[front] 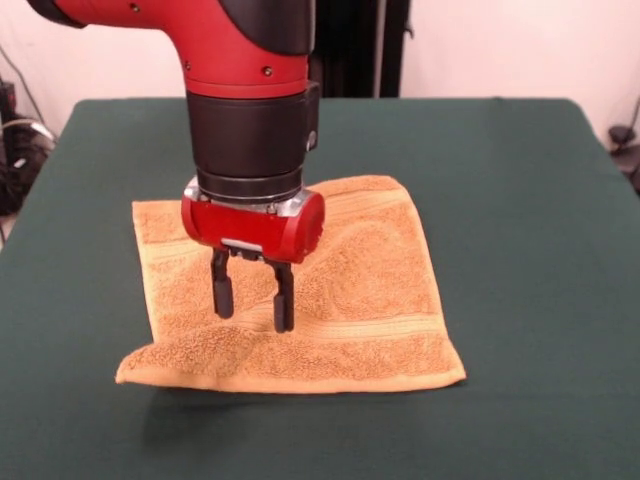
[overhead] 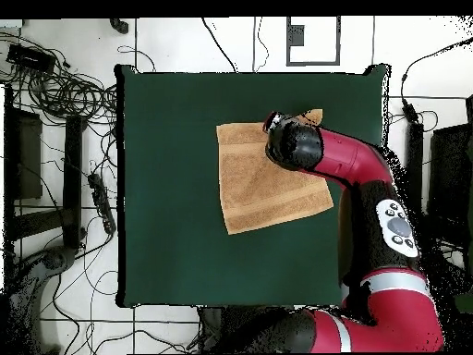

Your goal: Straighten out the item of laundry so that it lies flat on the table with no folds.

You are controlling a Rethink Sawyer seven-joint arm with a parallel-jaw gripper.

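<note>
The orange-tan towel (front: 360, 290) lies spread on the dark green table (front: 540, 200), with a woven band near its front edge. Its near-left corner (front: 165, 358) is bunched up and folded, and a soft ridge runs across the middle. My gripper (front: 253, 303) hangs straight down over the towel's left half, its black fingers (front: 222, 293) open and empty, tips just above the cloth. In the overhead view the towel (overhead: 254, 185) lies right of the table's (overhead: 166, 231) centre, and my arm covers its far-right corner, where the gripper (overhead: 274, 123) sits.
Black uprights (front: 350, 50) stand behind the table's far edge. Cables (overhead: 65, 92) and dark equipment (overhead: 23, 153) lie on the floor to the left in the overhead view. My arm's red links (overhead: 388, 213) reach over the table's right edge.
</note>
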